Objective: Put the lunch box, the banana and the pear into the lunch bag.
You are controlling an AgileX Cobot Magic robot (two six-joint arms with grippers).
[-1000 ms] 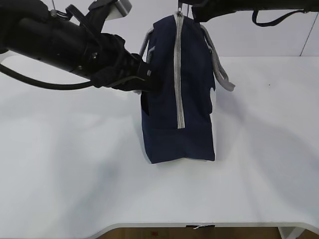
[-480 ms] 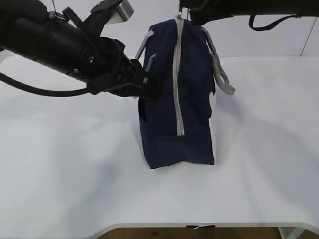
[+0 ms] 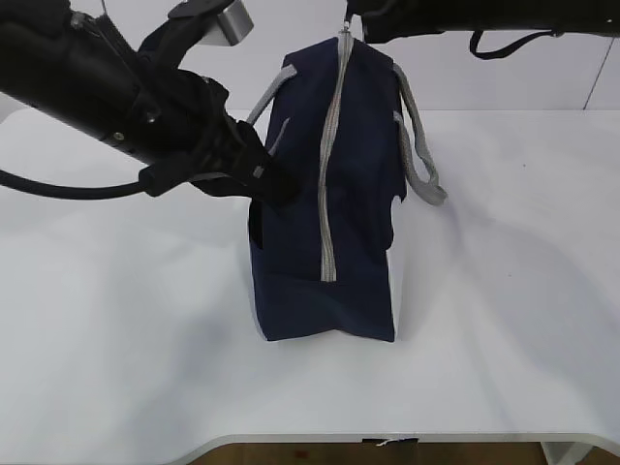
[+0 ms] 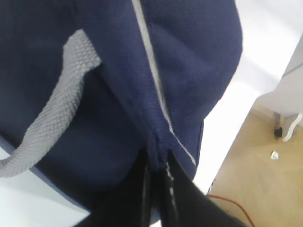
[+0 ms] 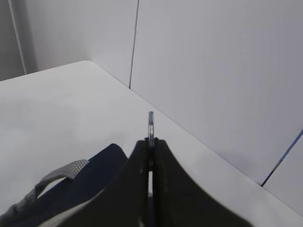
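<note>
The navy lunch bag (image 3: pixel 360 194) stands on end on the white table (image 3: pixel 116 329), its grey zipper band (image 3: pixel 331 145) running down the near face and closed where it shows. My left gripper (image 3: pixel 274 184) is shut on a fold of the bag's fabric at its left side; the left wrist view shows the jaws (image 4: pixel 158 166) pinching navy cloth beside the zipper. My right gripper (image 3: pixel 355 21) is above the bag's top, shut on the ring zipper pull (image 5: pixel 151 123). The lunch box, the banana and the pear are out of view.
Grey strap handles (image 3: pixel 418 145) hang off the bag's right and left sides (image 4: pixel 49 123). A pale wall stands behind the table. The table's front edge (image 3: pixel 387 438) is near the bottom of the exterior view. Wooden floor (image 4: pixel 265 179) shows beyond the table.
The bag has shifted left and leans more, its bottom sliding left on the table. My left arm has moved down and left with the fabric. My right gripper stays at the top.
</note>
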